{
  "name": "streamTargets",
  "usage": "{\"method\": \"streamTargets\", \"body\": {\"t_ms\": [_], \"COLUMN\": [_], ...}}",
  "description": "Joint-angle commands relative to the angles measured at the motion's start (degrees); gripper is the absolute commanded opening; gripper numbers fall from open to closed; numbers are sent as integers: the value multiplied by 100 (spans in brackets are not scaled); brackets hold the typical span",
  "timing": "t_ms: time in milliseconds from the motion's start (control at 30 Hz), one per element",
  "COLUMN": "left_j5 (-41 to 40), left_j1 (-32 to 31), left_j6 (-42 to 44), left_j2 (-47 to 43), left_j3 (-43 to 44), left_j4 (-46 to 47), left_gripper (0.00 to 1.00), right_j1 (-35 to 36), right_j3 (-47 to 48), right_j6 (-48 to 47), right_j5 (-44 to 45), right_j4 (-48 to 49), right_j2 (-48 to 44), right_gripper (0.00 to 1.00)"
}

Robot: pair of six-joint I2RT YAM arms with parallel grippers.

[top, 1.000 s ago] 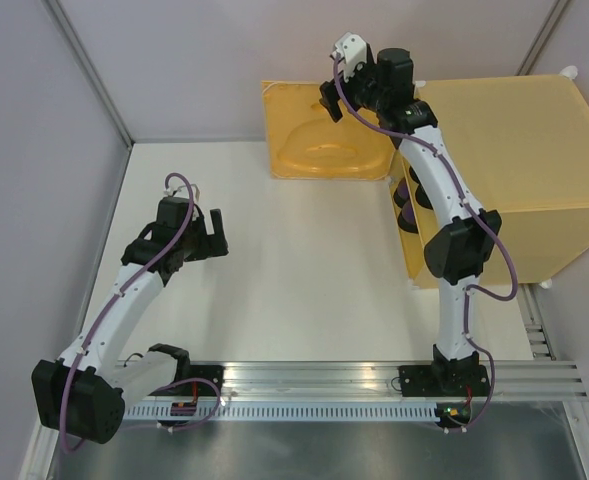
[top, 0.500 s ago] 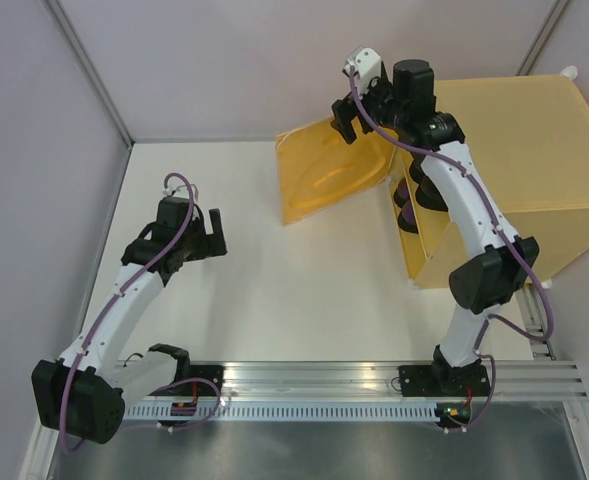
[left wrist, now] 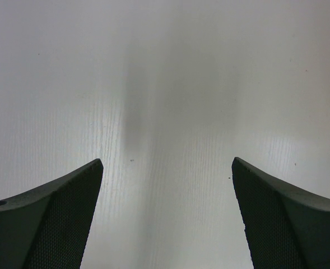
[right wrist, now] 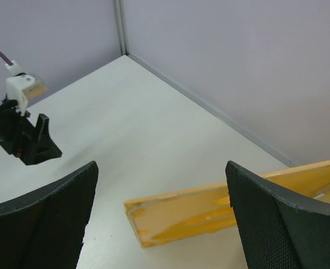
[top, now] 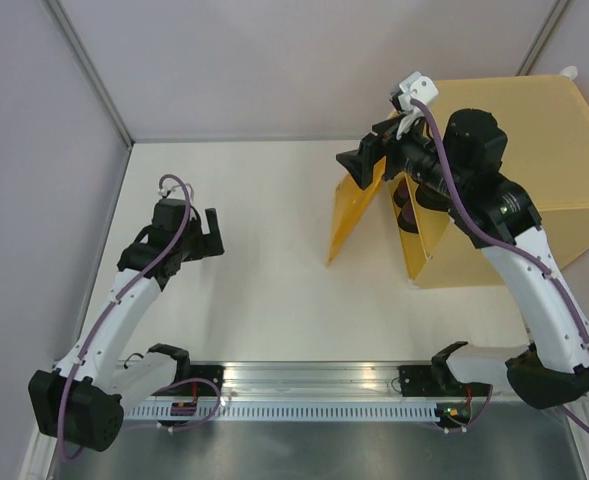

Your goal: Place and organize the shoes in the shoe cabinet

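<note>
The shoe cabinet is a yellow-orange box at the right. Its door stands half swung, edge-on to the top camera. Inside the opening I see dark and purple shoes, mostly hidden by the right arm. My right gripper hangs open over the door's upper edge, and I cannot tell if it touches. In the right wrist view the door lies below my open right gripper, with nothing between the fingers. My left gripper is open over bare table, as the left wrist view also shows, its left gripper empty.
Grey walls close the table at the back and left. A metal rail carrying both arm bases runs along the near edge. White tabletop lies between the arms. In the right wrist view the left arm's gripper shows at the far left.
The door has swung from lying wide open by the back wall to half shut. The right arm moved up, slightly right and toward the near edge with it. The left arm barely moved.
</note>
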Motion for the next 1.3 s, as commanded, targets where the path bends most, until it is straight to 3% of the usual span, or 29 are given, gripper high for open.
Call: {"method": "streamTargets", "body": {"t_ms": [0, 267, 533, 967, 1267], "left_j5": [-162, -320, -381, -364, -355], "left_j1": [22, 22, 22, 22, 22], "left_j6": [123, 79, 71, 62, 53], "left_j2": [-183, -420, -491, -491, -491], "left_j3": [-42, -69, -69, -86, -95], "left_j4": [162, 162, 162, 162, 162], "left_gripper": [98, 98, 98, 98, 98], "right_j1": [292, 433, 433, 433, 433], "right_j3": [-545, -1784, -2391, -3068, -3183], "right_j6": [815, 1089, 1177, 1291, 1361], "right_j5": [671, 1207, 1619, 3395, 3792], "right_j4": [-92, -408, -812, -1120, -1129], "right_j2": [-290, -1433, -2426, -2963, -3130], "right_gripper": [98, 98, 98, 98, 98]}}
